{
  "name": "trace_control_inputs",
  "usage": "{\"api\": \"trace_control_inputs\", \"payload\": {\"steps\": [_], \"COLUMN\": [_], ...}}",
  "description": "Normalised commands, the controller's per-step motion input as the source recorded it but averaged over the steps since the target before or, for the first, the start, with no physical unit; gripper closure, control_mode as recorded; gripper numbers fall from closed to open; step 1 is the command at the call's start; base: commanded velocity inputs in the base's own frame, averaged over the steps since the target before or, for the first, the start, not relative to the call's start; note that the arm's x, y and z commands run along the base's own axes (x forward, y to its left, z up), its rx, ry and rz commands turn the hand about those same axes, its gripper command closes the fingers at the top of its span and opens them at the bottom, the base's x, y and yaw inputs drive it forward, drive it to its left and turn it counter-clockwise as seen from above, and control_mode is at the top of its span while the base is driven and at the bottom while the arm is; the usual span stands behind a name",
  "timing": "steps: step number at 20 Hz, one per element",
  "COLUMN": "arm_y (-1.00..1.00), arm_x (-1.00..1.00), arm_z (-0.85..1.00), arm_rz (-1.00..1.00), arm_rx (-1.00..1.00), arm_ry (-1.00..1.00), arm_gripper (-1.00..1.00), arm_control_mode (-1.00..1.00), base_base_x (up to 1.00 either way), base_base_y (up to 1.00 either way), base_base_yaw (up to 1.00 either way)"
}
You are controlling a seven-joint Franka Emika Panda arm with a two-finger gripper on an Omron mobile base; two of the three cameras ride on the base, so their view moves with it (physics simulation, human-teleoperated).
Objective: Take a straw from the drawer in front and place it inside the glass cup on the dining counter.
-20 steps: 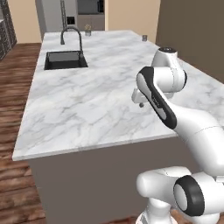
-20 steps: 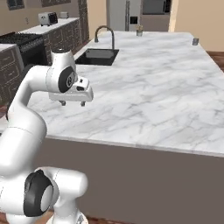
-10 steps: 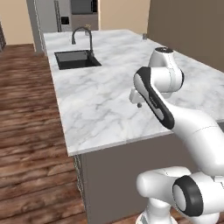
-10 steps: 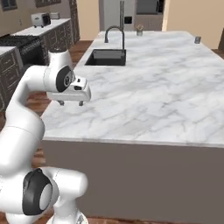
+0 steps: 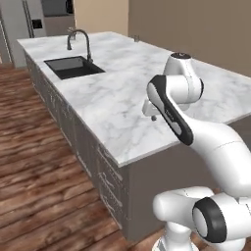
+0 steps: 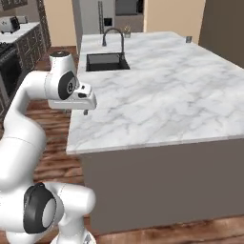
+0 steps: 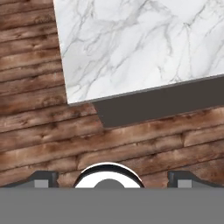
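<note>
My gripper [image 5: 150, 115] hangs open and empty above the near corner of the dining counter [image 5: 122, 93], a white marble island top. In the right base view the gripper [image 6: 77, 111] sits over the counter's left edge. The hand view looks straight down with the gripper [image 7: 112, 179] wide open over wood floor beside the marble corner [image 7: 131, 39]. The glass cup [image 5: 137, 38] stands small at the far end of the counter, also seen as the glass cup [image 6: 188, 39]. Shut drawer fronts [image 5: 109, 164] line the island's side; I cannot tell which is the drawer. The straw is hidden.
A black sink [image 5: 73, 66] with a tall faucet [image 5: 82, 39] is set in the counter's far half. A small potted plant [image 6: 127, 32] stands behind the faucet. A stove [image 6: 8, 57] lies far left. Wood floor [image 5: 34, 166] runs beside the island.
The whole scene has shifted in both base views: the base has driven around the island's corner, so its drawer side now shows. The arm keeps its pose, jaws still open.
</note>
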Motion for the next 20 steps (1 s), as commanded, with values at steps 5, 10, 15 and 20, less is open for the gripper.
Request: {"api": "trace_control_inputs", "payload": {"steps": [5,10,15,20], "arm_y": [0.0,0.0,0.0,0.0], "arm_x": [0.0,0.0,0.0,0.0], "arm_z": [0.0,0.0,0.0,0.0], "arm_rz": [0.0,0.0,0.0,0.0], "arm_rx": [0.0,0.0,0.0,0.0], "arm_ry": [0.0,0.0,0.0,0.0], "arm_gripper": [-1.0,-1.0,-1.0,-1.0], "arm_control_mode": [1.0,1.0,1.0,1.0], "base_base_x": [0.0,0.1,0.21,0.24], "base_base_y": [1.0,1.0,1.0,1.0], "base_base_yaw": [-0.56,-0.62,-0.65,-0.62]}}
